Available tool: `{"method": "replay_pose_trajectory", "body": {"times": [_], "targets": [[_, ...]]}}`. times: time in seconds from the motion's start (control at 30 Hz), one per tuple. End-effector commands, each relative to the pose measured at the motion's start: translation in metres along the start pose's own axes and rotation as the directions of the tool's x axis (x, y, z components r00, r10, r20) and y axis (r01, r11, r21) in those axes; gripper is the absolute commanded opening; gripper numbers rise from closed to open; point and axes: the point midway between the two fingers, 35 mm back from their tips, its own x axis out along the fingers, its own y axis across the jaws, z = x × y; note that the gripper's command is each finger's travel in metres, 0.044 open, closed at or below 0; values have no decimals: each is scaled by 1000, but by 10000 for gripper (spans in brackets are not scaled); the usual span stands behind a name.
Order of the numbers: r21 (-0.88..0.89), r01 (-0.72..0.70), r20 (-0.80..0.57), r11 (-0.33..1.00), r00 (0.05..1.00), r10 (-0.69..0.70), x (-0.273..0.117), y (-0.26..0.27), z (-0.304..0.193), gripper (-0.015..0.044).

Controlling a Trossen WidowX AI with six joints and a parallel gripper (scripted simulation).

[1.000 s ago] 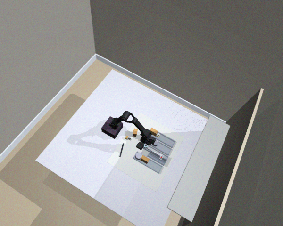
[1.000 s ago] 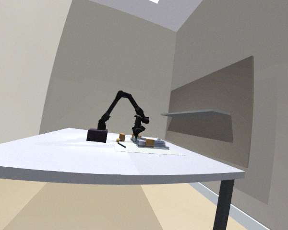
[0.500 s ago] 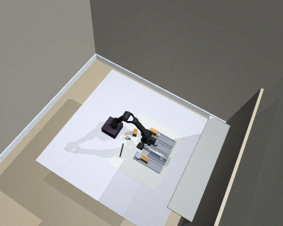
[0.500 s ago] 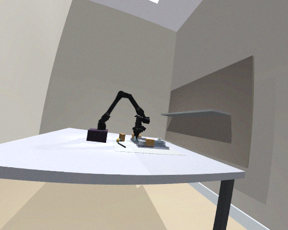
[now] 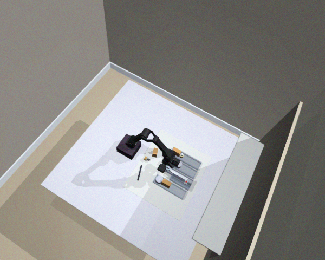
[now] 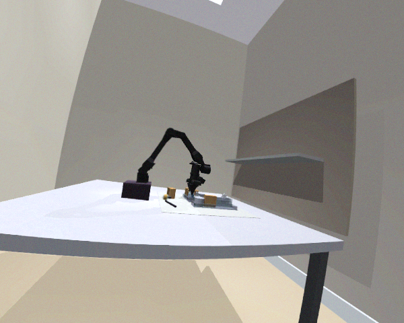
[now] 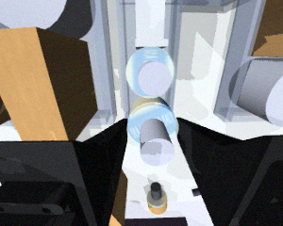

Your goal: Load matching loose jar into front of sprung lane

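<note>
My gripper (image 5: 168, 165) (image 6: 192, 193) (image 7: 151, 122) points down at the front of the lanes, shut on a pale-blue jar with a light grey cap (image 7: 157, 152). A matching jar (image 7: 150, 72) stands just behind it in the sprung lane, close against the pusher end; a tan edge shows between the two jars. The white pusher bar (image 5: 179, 175) (image 7: 150, 21) runs back from there. The held jar is in line with the lane at its front mouth. Its base and the low front stop are hidden, so I cannot tell whether it touches the lane floor.
Tan blocks (image 5: 166, 183) (image 6: 210, 200) (image 7: 61, 94) and large pale-topped jars (image 5: 158, 179) (image 7: 28, 10) flank the sprung lane. An amber jar with a black cap (image 5: 146, 158) (image 7: 157, 202) and a dark rod (image 5: 140, 172) (image 6: 170, 202) lie in front. A shelf (image 5: 229, 195) is beyond.
</note>
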Motion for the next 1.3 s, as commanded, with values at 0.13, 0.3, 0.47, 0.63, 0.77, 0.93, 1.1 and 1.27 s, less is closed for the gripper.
{"method": "replay_pose_trajectory", "body": {"times": [0.13, 0.3, 0.47, 0.63, 0.77, 0.93, 1.1, 1.27], "targets": [[4, -5, 30, 1000, 1000, 5, -4, 1, 12, 0], [4, -5, 30, 1000, 1000, 5, -4, 1, 13, 0], [4, -5, 30, 1000, 1000, 5, -5, 1, 15, 0], [4, -5, 30, 1000, 1000, 5, -6, 1, 17, 0], [4, -5, 30, 1000, 1000, 5, -6, 1, 18, 0], [4, -5, 30, 1000, 1000, 5, -7, 1, 18, 0], [4, -5, 30, 1000, 1000, 5, -7, 1, 18, 0], [4, -5, 30, 1000, 1000, 5, -7, 1, 18, 0]]}}
